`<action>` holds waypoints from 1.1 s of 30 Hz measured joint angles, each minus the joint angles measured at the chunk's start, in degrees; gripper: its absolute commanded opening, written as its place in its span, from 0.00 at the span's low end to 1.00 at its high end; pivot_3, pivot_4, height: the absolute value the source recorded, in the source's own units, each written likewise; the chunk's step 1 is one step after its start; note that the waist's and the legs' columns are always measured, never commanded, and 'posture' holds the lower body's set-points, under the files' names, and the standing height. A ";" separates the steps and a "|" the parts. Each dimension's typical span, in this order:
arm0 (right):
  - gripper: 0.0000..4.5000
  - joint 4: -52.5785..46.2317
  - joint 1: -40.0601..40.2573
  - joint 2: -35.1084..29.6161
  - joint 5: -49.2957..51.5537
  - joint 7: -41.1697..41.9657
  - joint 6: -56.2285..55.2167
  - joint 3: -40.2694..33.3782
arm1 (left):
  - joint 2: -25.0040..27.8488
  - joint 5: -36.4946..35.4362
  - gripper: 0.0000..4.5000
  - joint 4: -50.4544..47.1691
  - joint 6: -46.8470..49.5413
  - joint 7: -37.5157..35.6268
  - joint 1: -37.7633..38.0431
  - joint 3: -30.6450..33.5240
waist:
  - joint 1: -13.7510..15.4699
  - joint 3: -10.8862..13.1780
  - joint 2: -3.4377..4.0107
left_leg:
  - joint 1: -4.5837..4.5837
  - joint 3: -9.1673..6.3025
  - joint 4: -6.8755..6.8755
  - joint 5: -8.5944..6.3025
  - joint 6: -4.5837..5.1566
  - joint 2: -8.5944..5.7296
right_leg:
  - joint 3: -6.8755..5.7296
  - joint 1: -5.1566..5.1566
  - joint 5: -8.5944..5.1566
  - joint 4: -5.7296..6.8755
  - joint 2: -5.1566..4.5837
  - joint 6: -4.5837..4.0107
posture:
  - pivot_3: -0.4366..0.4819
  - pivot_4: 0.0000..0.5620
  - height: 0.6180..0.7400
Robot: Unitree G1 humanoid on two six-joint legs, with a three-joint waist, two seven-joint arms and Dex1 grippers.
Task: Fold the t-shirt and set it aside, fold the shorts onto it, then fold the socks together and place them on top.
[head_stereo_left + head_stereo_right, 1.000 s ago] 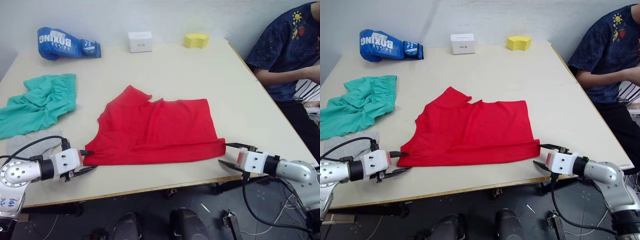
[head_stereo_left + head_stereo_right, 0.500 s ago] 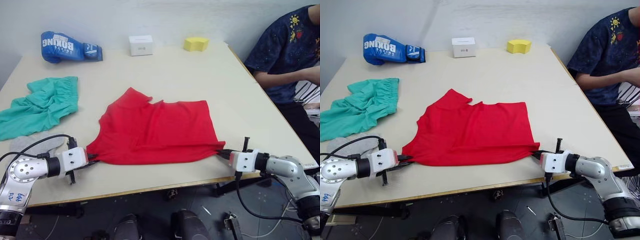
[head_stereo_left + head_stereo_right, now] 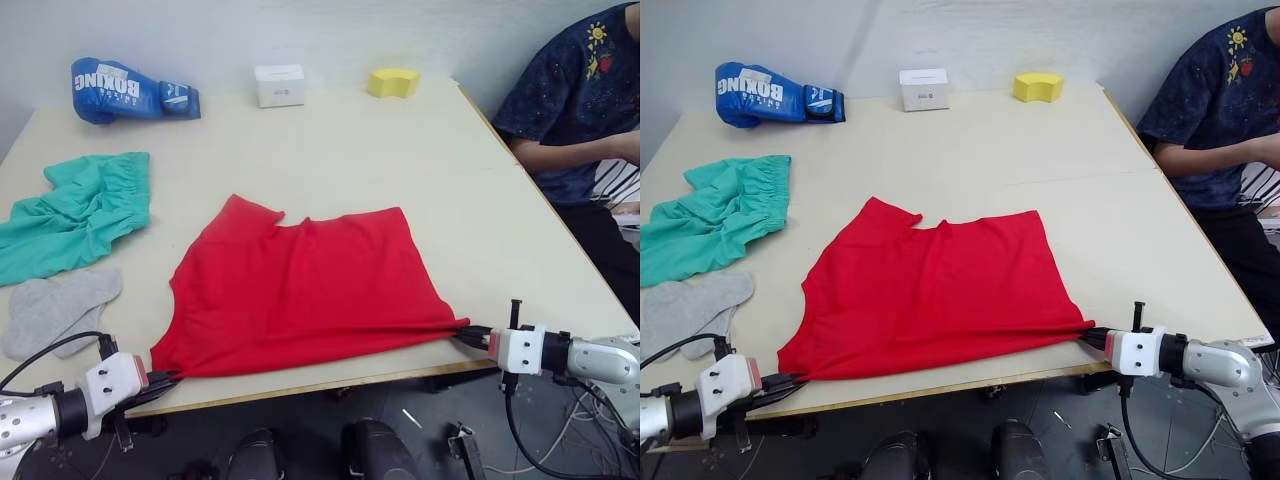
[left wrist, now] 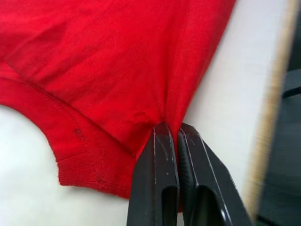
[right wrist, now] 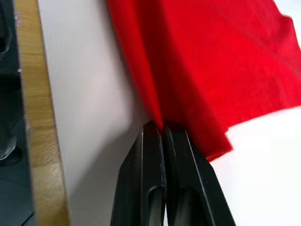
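Note:
The red t-shirt point(image 3: 305, 285) lies spread flat on the table, its near edge close to the table's front rim. My left gripper point(image 3: 160, 381) is shut on the shirt's near left corner; the wrist view has the black fingertips point(image 4: 162, 136) pinching red cloth point(image 4: 117, 70). At the near right corner my right gripper point(image 3: 470, 333) is shut on the shirt point(image 5: 207, 61) too. The teal shorts point(image 3: 75, 210) lie crumpled at the left. Two grey socks point(image 3: 55, 310) rest flat in front of the shorts.
A blue boxing glove point(image 3: 125, 88), a white box point(image 3: 279, 85) and a yellow block point(image 3: 392, 81) stand along the table's far edge. A seated person point(image 3: 580, 110) is at the right side. The table's front edge point(image 3: 330, 381) runs beneath both grippers.
Both grippers went from open beside the shirt's near corners to shut on them, then pulled the shirt toward the table's front edge. The camera view shifted slightly.

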 measured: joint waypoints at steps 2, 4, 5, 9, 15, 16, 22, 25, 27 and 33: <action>0.00 -1.58 1.96 -0.74 0.96 0.51 0.52 -0.38 | -1.14 -0.03 0.01 -1.55 0.09 0.04 2.86 1.27 | 0.08 0.05 -0.09 | 0.00 -0.02 0.01 -0.14 0.20 0.00 | 0.00 0.04 -0.01 -0.04 0.00 -0.02 | 0.48 0.27 1.00; 0.00 -2.74 3.00 -0.80 1.28 0.72 1.35 -0.65 | -1.96 0.07 0.01 -1.86 0.07 0.25 3.89 2.20 | 0.12 0.09 -0.17 | -0.01 -0.04 0.09 -0.16 0.21 0.01 | 0.00 0.04 -0.06 -0.04 0.00 -0.11 | 0.48 0.27 1.00; 0.00 -3.39 3.38 -0.80 1.30 0.73 1.87 -0.72 | -2.28 0.21 0.01 -1.86 0.07 0.48 3.91 2.33 | 0.12 0.10 -0.17 | -0.01 -0.05 0.13 -0.16 0.21 0.00 | 0.00 0.04 -0.09 -0.04 0.00 -0.18 | 0.48 0.27 1.00; 0.00 -4.62 4.50 -0.79 1.48 0.71 3.16 -0.82 | -2.53 0.75 0.01 -1.87 0.07 1.01 3.86 2.35 | 0.05 0.10 -0.19 | -0.01 -0.07 0.24 -0.32 0.02 0.00 | 0.02 0.09 -0.14 -0.04 -0.02 -0.29 | 0.48 0.27 1.00; 0.00 -6.43 5.65 -0.62 4.12 1.32 6.93 -1.08 | -4.24 -1.05 0.34 -3.83 3.05 0.99 5.25 4.61 | 0.03 0.10 -0.26 | -0.04 -0.07 0.25 -0.20 0.31 0.01 | 0.03 0.08 -0.14 -0.04 -0.03 -0.29 | 0.48 0.27 1.00; 0.10 -7.29 6.41 -0.24 5.47 1.46 8.77 -1.52 | -4.83 -1.65 0.42 -3.85 3.60 0.98 5.75 5.58 | 0.04 0.10 -0.28 | -0.05 -0.09 0.24 -0.22 0.31 0.02 | 0.03 0.07 -0.14 -0.04 -0.02 -0.29 | 0.48 0.27 1.00; 0.50 -13.04 10.19 -0.02 9.42 3.23 14.77 -2.97 | -3.83 -9.31 0.82 -4.53 11.69 -3.14 9.21 11.73 | 0.05 0.22 -0.45 | -0.10 -0.15 0.22 -0.26 0.26 0.05 | -0.02 0.00 -0.15 -0.04 0.01 -0.30 | 0.48 0.27 1.00; 0.73 -17.70 14.02 -0.39 13.39 3.17 21.60 -7.51 | 0.09 -15.50 1.00 -2.57 19.90 -6.82 9.22 18.28 | 0.16 0.39 -0.37 | -0.19 -0.19 0.29 -0.31 0.19 0.02 | -0.02 -0.06 -0.17 -0.05 0.00 -0.34 | 0.48 0.27 1.00; 0.88 -20.06 14.21 -1.32 15.92 2.31 27.23 -11.78 | 2.57 -20.54 1.00 0.60 25.38 -8.12 5.57 21.71 | 0.24 0.51 -0.23 | -0.18 -0.23 0.36 -0.39 0.05 -0.03 | -0.02 -0.06 -0.18 -0.06 -0.06 -0.39 | 0.48 0.27 1.00; 0.99 -22.59 7.71 -0.02 18.79 -3.47 37.08 -19.23 | 5.07 -25.93 1.00 5.91 32.39 -6.99 -8.92 21.88 | 0.12 0.59 -0.23 | -0.22 -0.28 0.31 -0.35 0.11 -0.09 | 0.06 0.00 -0.03 -0.19 -0.05 -0.56 | 0.48 0.27 1.00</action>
